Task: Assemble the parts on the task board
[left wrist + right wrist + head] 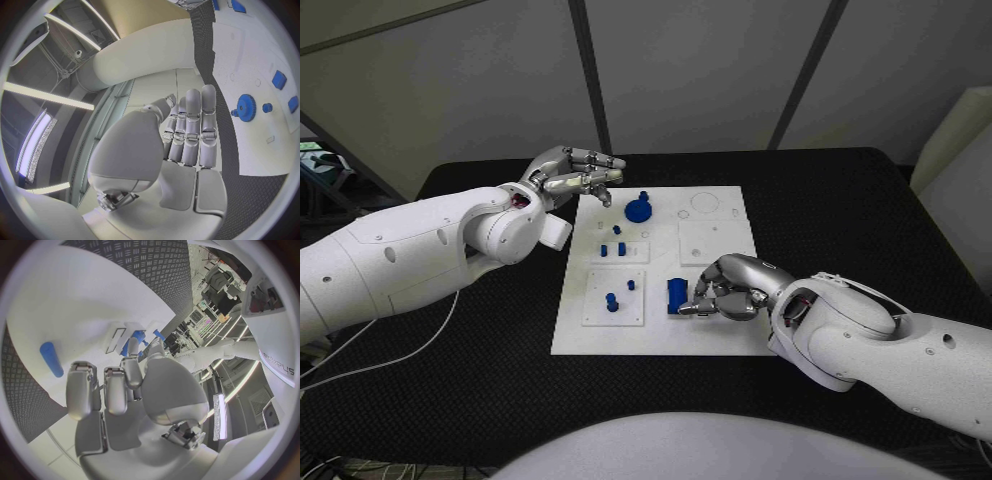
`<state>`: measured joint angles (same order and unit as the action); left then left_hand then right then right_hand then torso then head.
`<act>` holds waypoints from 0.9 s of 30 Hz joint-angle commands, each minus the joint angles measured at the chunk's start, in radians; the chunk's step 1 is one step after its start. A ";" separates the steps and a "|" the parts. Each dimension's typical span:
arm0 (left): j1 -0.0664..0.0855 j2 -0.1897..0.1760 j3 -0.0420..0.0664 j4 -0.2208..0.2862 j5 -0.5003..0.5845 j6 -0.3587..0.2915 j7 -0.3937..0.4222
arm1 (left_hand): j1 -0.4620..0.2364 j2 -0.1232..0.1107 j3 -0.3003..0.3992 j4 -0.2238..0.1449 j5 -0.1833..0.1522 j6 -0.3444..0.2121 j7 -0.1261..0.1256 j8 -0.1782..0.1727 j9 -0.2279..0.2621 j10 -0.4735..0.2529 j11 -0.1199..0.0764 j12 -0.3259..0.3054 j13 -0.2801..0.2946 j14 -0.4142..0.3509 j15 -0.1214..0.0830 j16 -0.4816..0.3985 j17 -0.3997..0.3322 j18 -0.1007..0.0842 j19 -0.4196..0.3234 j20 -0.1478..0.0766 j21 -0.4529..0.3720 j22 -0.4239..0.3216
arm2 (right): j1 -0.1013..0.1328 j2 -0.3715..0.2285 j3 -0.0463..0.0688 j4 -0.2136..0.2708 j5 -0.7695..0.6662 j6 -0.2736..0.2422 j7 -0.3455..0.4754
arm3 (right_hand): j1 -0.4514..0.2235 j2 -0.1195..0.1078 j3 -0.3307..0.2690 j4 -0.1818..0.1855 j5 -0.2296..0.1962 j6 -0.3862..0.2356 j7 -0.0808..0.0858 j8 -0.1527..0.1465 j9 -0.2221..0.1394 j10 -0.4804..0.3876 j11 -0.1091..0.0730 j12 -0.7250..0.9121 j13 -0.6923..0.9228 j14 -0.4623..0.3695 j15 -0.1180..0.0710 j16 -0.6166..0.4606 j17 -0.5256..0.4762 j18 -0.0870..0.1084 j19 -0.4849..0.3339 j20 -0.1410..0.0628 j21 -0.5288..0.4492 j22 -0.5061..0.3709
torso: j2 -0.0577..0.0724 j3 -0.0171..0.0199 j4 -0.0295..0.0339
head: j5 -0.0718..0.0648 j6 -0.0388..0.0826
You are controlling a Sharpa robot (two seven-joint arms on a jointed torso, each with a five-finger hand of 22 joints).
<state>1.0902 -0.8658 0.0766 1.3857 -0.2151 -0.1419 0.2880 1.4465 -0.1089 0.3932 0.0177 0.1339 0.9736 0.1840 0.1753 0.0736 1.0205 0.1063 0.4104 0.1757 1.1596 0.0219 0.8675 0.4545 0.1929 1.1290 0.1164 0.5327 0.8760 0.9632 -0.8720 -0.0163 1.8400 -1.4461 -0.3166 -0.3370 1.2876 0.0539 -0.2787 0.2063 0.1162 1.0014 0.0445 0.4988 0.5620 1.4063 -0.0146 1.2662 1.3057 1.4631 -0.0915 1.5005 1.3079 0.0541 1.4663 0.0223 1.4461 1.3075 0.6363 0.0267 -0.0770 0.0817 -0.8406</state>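
- Head view: task board (625,335) lies mid-table. A blue gear (639,210) sits near its far edge; small blue pegs (613,248) stand around the board's middle, another peg (610,299) on a nearer square plate. Judged partly assembled; the round recess (705,203) at the far right looks unfilled.
- Right hand (721,288) hovers over the board's near right, fingers curled beside a blue block (676,292). It does not grip the block.
- Left hand (574,172) hovers off the board's far left corner, fingers bent, nothing seen in it.
- Left wrist view: fingers lie straight and pressed side by side, holding nothing; gear and pegs lie to the right of the fingers.
- Right wrist view: fingers curl down; blue pieces (139,335) partly hidden behind them. A loose blue cylinder (51,359) lies on the board.
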 commanded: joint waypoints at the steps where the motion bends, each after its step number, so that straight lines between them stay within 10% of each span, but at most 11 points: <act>1: 0.000 0.003 0.001 -0.001 0.003 0.013 0.002 | 0.006 0.001 0.001 -0.003 0.001 -0.005 0.001 0.005 -0.001 -0.006 0.002 0.007 0.001 -0.008 0.002 -0.003 -0.001 -0.011 0.001 0.000 -0.005 0.001 | 0.001 -0.029 0.000 0.021 0.051 -0.086 0.181 | 0.034 0.012 0.012 -0.011 0.024 -0.014 0.002 -0.014 -0.003 0.003 -0.010 -0.017 -0.004 0.078 0.005 -0.008 0.114 -0.008 -0.010 0.004 -0.007 0.090 | -0.004 -0.0008 -0.0022 | -0.001 0.003; 4: -0.002 0.003 0.001 -0.002 0.003 0.013 0.003 | 0.006 0.001 0.001 -0.003 0.001 -0.005 0.001 0.005 -0.001 -0.006 0.002 0.007 0.001 -0.008 0.002 -0.003 -0.001 -0.011 0.001 0.000 -0.005 0.001 | 0.001 -0.071 0.000 0.039 0.080 -0.117 0.231 | 0.081 0.026 0.028 -0.032 0.078 -0.042 0.013 -0.049 -0.020 -0.009 -0.003 -0.035 -0.016 0.076 0.010 -0.013 0.106 -0.006 -0.017 0.007 -0.016 0.080 | -0.007 0.0002 -0.0053 | -0.001 0.004; 11: -0.006 -0.003 0.001 0.001 0.003 0.009 0.006 | 0.004 0.001 0.001 -0.002 0.001 -0.006 0.002 0.006 -0.001 -0.007 0.002 0.007 0.001 -0.008 0.003 -0.003 -0.001 -0.011 0.001 0.000 -0.005 0.001 | 0.002 -0.196 0.000 0.054 0.097 -0.123 0.223 | 0.167 0.052 0.077 -0.067 0.110 -0.044 0.056 -0.234 -0.142 -0.045 0.035 -0.105 -0.064 0.071 0.040 -0.028 0.084 0.000 -0.033 0.040 -0.037 0.057 | -0.014 -0.0017 -0.0120 | -0.015 0.009; 27: -0.016 -0.008 0.001 0.008 0.003 0.009 0.012 | 0.002 0.002 0.001 -0.001 0.001 -0.006 0.002 0.006 -0.001 -0.007 0.002 0.008 0.001 -0.008 0.003 -0.003 -0.002 -0.011 0.000 0.000 -0.006 0.001 | -0.002 -0.236 -0.001 0.030 -0.125 -0.138 -0.048 | 0.107 0.010 0.051 -0.016 0.147 0.022 0.057 -0.315 -0.205 -0.050 0.035 -0.157 -0.101 0.067 0.043 -0.043 0.066 0.005 -0.042 0.041 -0.053 0.040 | -0.015 -0.0011 -0.0213 | -0.042 0.013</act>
<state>1.0735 -0.8731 0.0766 1.3912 -0.2151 -0.1406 0.2893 1.4465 -0.1090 0.3932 0.0177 0.1339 0.9736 0.1839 0.1753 0.0738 1.0207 0.1063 0.4141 0.1757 1.1563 0.0252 0.8675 0.4538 0.1929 1.1290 0.1164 0.5327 0.8758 0.9612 -1.1081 -0.0175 1.8673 -1.4939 -0.4311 -0.2886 1.4063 0.0643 -0.2273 0.1860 0.2607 1.0173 0.1032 0.1874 0.3585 1.3649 0.0197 1.1115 1.2031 1.4652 -0.0572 1.4605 1.3076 0.0542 1.4279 0.0607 1.3967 1.3074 0.6210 0.0259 -0.0971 0.0409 -0.8270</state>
